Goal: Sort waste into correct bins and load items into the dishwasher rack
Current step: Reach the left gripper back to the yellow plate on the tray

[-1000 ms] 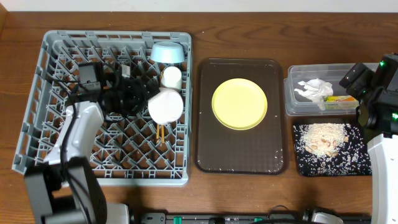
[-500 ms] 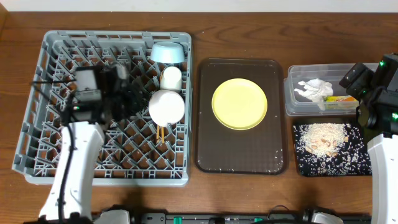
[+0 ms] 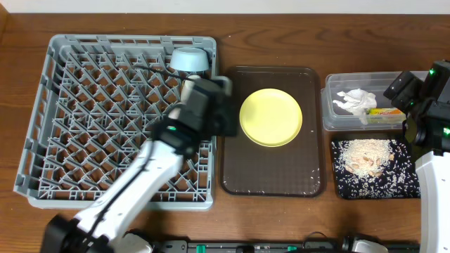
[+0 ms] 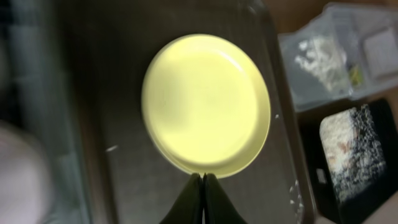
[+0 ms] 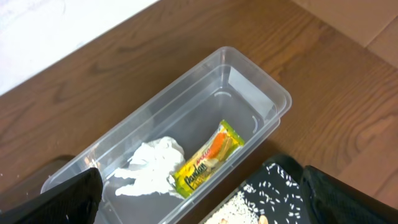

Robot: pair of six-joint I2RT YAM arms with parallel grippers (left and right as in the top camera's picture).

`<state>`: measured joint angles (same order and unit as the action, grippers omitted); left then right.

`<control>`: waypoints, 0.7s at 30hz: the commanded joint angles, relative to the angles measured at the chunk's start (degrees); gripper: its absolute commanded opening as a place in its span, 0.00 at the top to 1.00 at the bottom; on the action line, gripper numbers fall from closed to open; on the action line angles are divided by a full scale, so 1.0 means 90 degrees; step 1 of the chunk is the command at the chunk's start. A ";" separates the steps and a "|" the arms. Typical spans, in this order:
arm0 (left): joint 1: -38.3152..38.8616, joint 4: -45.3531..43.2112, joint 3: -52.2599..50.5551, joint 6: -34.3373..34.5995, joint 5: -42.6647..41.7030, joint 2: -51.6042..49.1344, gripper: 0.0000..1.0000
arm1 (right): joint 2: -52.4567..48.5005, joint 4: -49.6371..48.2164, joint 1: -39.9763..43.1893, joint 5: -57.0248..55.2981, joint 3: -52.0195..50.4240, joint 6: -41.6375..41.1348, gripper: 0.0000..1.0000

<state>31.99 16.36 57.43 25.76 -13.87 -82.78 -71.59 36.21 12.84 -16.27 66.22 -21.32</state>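
The round yellow plate [image 3: 271, 117] lies flat on the dark brown serving tray [image 3: 273, 176]. My left gripper [image 4: 203, 179] is shut and holds nothing. Its tips sit at the plate's [image 4: 205, 102] left rim, just past the right edge of the grey dishwasher rack [image 3: 91, 119]. The light blue bowl [image 3: 190, 60] stands in the rack's back right corner. My left arm hides the cup, the cream bowl and the chopsticks. My right gripper [image 5: 208, 202] hangs open over the clear tub [image 5: 249, 81], which holds the white napkin [image 5: 152, 168] and the yellow-green wrapper [image 5: 208, 158].
The shallow black tray [image 3: 401, 179] in front of the clear tub [image 3: 336, 119] carries pale rice scraps [image 3: 365, 156]. My left arm slants across the rack's front right part. The right arm stands at the table's right edge.
My left arm has swung right from over the rack's middle to the brown tray, and its jaws have closed on nothing. The right arm has not moved.
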 commanded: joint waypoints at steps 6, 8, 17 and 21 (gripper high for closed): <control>0.0984 -0.1122 -0.0034 0.0080 0.1452 -0.1554 0.94 | 0.0039 0.0005 0.0029 -0.0019 0.0046 0.0022 0.01; 0.1022 -0.1328 -0.0034 0.0078 0.1452 -0.1863 0.94 | 0.0039 0.0005 0.0029 -0.0019 0.0046 0.0022 0.01; 0.1020 -0.0595 -0.0034 0.0080 0.1411 -0.2385 0.94 | 0.0039 0.0005 0.0029 -0.0019 0.0046 0.0022 0.01; 0.1020 -0.0010 -0.0034 0.0080 0.0886 -0.2385 0.93 | 0.0039 0.0005 0.0029 -0.0019 0.0046 0.0022 0.01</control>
<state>41.15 14.66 57.30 25.93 -3.29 -104.20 -71.59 36.18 12.84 -16.27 66.22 -21.32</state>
